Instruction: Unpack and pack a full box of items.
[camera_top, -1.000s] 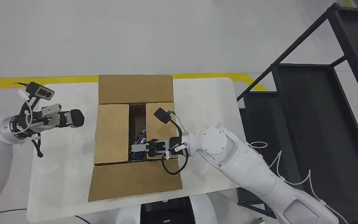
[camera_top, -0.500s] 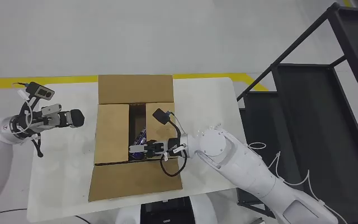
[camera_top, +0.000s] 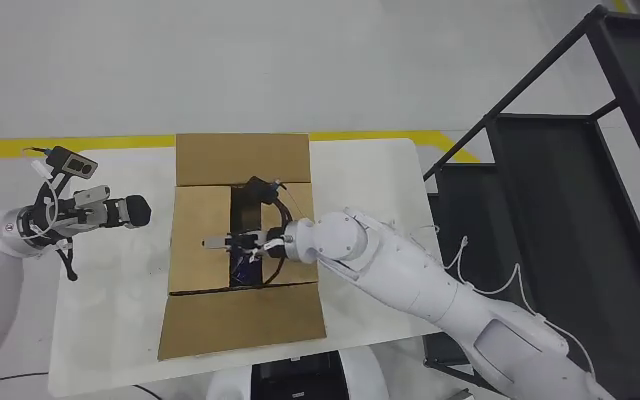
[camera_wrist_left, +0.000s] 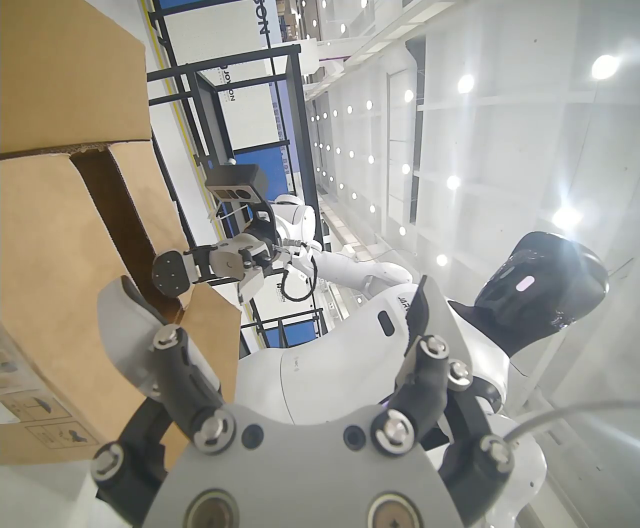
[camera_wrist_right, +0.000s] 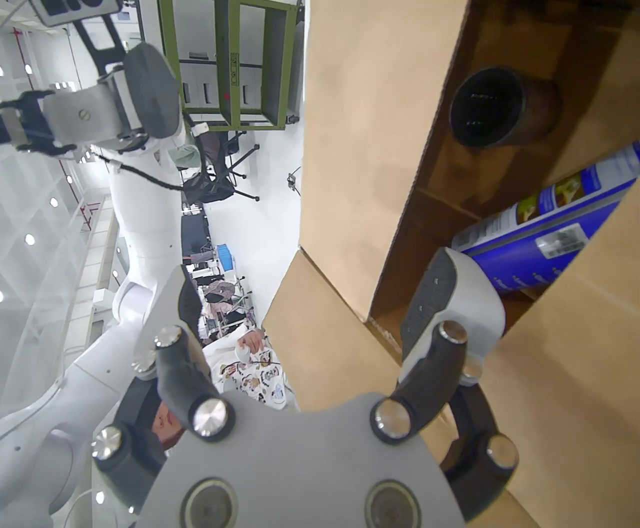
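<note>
The cardboard box (camera_top: 200, 235) stands mid-table with its outer flaps folded out and a dark gap between the inner flaps. My right gripper (camera_top: 215, 242) is open over the left inner flap (camera_wrist_right: 365, 150), one finger on the gap side and one outside; the left wrist view shows this gripper (camera_wrist_left: 172, 270) at the flap's edge. Inside the box lie a blue printed can (camera_wrist_right: 545, 235) and a black tube (camera_wrist_right: 492, 107). My left gripper (camera_top: 135, 211) is open and holds nothing, off to the box's left above the table; its fingers (camera_wrist_left: 125, 310) are spread wide.
The white table (camera_top: 110, 300) has bare room left of the box and a strip about as wide on its right. A dark metal rack (camera_top: 540, 200) stands beyond the table's right edge. A yellow floor line (camera_top: 100, 146) runs behind the table.
My right gripper has moved from the near end of the box's gap to the left, out over the left inner flap, and its wrist has turned. The left arm has stayed still.
</note>
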